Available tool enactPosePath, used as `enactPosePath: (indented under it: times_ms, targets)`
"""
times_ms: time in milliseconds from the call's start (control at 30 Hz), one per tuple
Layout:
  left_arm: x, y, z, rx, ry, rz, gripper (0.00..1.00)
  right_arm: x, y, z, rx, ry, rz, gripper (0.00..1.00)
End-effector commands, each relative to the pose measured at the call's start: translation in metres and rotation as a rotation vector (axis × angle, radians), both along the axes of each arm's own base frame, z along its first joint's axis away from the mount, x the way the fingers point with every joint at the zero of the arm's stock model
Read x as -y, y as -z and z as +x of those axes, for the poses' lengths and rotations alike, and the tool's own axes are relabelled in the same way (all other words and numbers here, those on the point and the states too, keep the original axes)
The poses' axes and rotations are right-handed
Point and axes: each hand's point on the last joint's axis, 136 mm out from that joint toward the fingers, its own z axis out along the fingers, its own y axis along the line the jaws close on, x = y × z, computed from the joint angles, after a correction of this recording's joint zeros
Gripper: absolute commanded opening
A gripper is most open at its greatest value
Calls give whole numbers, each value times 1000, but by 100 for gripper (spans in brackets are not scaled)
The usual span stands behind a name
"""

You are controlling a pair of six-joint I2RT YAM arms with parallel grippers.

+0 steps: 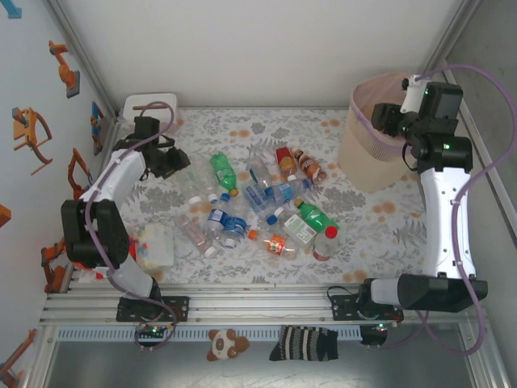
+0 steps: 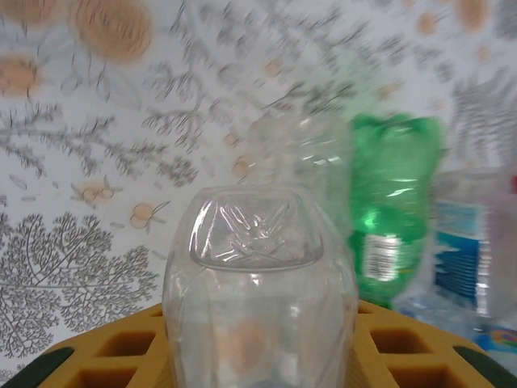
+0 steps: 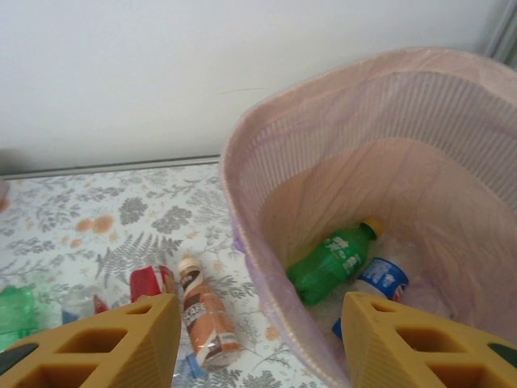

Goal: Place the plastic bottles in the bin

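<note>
Right claw (image 3: 258, 311) over bin (image 3: 420, 105), bottles (image 3: 327, 263) inside

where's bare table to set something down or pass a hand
Bare: the far strip behind the bottles, across to the bin; the patch between the bottles and the right arm, in front of the bin. Crowded: the middle, bottles touching.

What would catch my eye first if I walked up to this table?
A jumble of plastic bottles, clear, green and red-labelled, is strewn across the middle of the flowery table. At the far right stands a tall pink-lined bin, a green bottle already inside, the right arm's open jaws above it. On the left, the other arm's jaws clasp a clear bottle.
</note>
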Motion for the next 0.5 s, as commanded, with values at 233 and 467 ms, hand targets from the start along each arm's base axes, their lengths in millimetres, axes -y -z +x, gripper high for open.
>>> enactPosePath:
  times_ms: [233, 467]
  targets:
    - [49, -147, -5, 508, 232, -242, 32, -84, -38, -17, 188, -317, 155, 55]
    - [87, -217, -33, 763, 353, -290, 32, -165, -39, -31, 228, -516, 143, 55]
